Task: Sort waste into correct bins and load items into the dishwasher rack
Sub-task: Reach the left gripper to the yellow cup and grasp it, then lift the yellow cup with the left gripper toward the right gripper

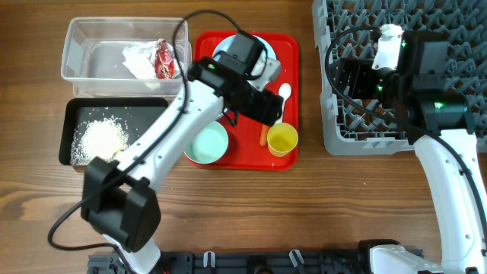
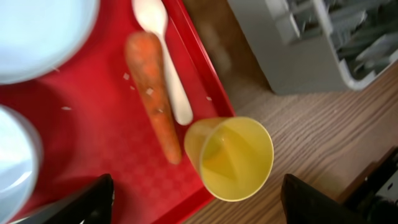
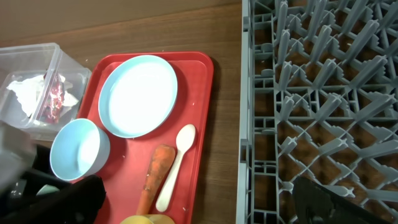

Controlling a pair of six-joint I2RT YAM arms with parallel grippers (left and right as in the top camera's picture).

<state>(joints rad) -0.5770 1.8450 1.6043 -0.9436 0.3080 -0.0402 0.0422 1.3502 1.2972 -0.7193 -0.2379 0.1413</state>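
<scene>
Over the red tray, the left pincer hangs wide open, empty.

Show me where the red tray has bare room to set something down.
Bare: the red tray between the carrot and the bowl. Crowded: spoon, carrot and yellow cup bunch along the right rim.
</scene>
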